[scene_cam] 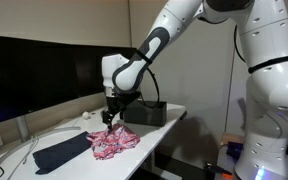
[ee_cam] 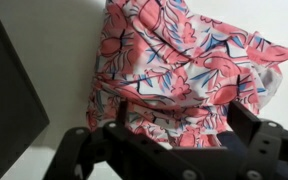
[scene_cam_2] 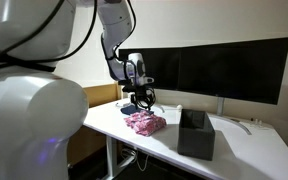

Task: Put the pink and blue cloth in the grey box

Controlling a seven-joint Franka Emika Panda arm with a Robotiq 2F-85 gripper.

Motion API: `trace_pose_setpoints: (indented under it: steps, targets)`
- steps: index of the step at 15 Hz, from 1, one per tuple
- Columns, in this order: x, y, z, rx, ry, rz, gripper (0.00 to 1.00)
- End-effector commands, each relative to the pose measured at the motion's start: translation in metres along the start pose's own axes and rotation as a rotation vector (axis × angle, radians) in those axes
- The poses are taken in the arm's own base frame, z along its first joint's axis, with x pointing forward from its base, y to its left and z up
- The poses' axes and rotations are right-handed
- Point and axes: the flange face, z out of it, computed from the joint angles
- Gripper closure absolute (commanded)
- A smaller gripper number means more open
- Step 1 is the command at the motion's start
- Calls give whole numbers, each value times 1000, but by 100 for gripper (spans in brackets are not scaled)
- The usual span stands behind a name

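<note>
White bench point(scene_cam: 156, 136), grey box point(scene_cam: 144, 113), pink cloth point(scene_cam: 115, 142) heaped outside it, just under the open pincer point(scene_cam: 109, 123), navy cloth point(scene_cam: 62, 152) alongside.

Pink cloth point(ee_cam: 184, 70) edge behind claw point(ee_cam: 174, 130)

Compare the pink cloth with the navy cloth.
The pink cloth is patterned; the navy cloth is plain. The pink cloth is bunched up; the navy cloth lies flatter. The pink cloth lies nearer the grey box than the navy cloth. Both lie on the table, outside the box.
</note>
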Motion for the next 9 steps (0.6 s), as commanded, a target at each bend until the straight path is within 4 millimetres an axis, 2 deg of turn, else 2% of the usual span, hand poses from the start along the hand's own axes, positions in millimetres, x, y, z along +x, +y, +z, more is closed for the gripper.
trace_pose_setpoints:
  steps: [1, 4, 9]
  targets:
    - [8, -8, 27, -18, -41, 8, 0]
    - [11, -9, 48, -28, -84, 10, 0]
    - [8, -9, 51, -20, -80, -6, 0]
